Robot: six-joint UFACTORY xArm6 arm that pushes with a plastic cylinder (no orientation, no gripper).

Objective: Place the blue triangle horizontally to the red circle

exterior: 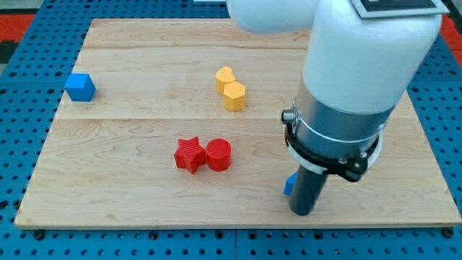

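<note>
The red circle [219, 154] stands near the board's middle, touching a red star [190, 154] on its left. A small piece of a blue block [289, 185], probably the blue triangle, peeks out at the left side of my rod, low on the view's right. My tip [302, 211] rests on the board right beside that blue piece, well to the right of the red circle and a little lower. Most of the blue block is hidden behind the rod.
A blue cube [80, 87] sits at the board's left edge. A yellow heart [225, 77] and a yellow hexagon [234, 95] touch each other above the red pair. The wooden board [130, 195] ends just below my tip.
</note>
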